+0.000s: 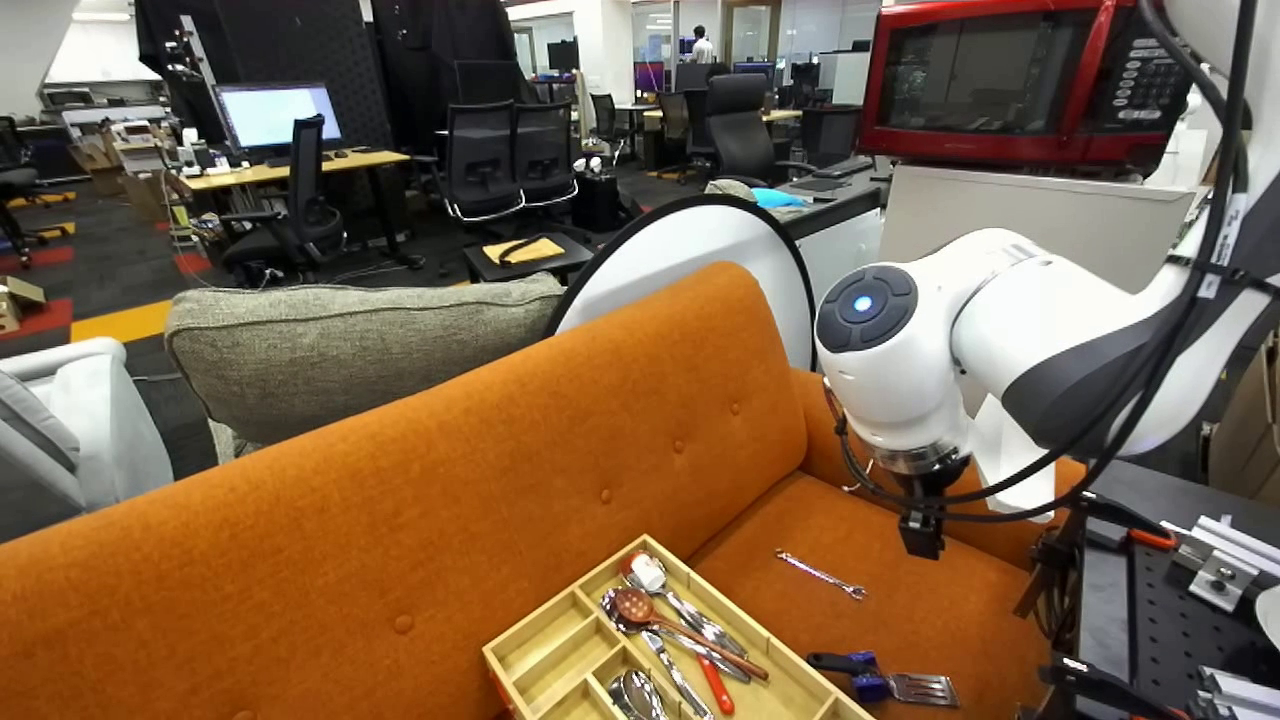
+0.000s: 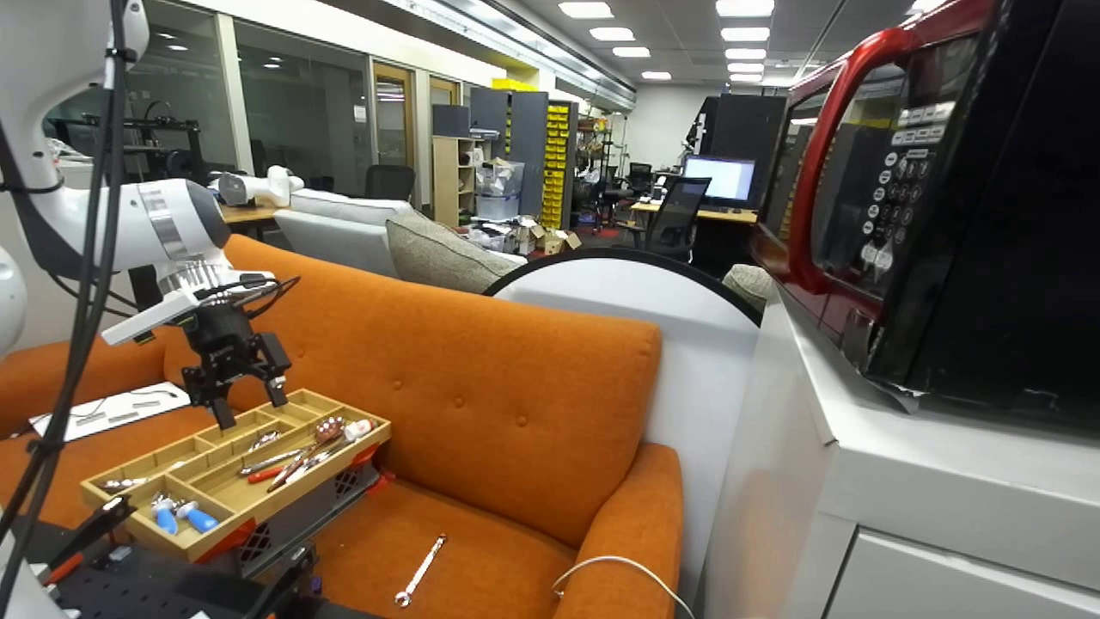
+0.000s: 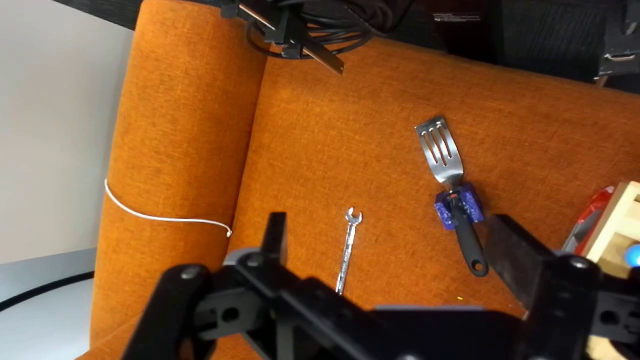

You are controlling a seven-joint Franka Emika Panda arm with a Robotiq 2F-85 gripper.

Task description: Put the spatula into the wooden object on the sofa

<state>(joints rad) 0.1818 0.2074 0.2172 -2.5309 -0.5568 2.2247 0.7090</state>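
The spatula lies on the orange sofa (image 1: 450, 500) seat, with a black handle (image 3: 465, 235), a silvery slotted head (image 3: 442, 155) and purple blocks at its neck. It also shows in an exterior view (image 1: 922, 689). The wooden tray (image 1: 545, 632) stands beside it, holding several utensils; it shows in an exterior view (image 2: 296, 496) and at the wrist view's right edge (image 3: 615, 220). My gripper (image 3: 387, 235) is open and empty, pointing down above the seat. Its right finger appears close to the spatula's handle in the wrist view, but the gripper (image 1: 922, 540) is well above it.
A silver wrench (image 3: 348, 245) lies on the seat near the spatula. A white cord (image 3: 165, 218) crosses the sofa arm. A black perforated board (image 1: 1170, 610) with clamps borders the seat's front. A red microwave (image 1: 980, 80) stands beyond. Black cables hang along the arm.
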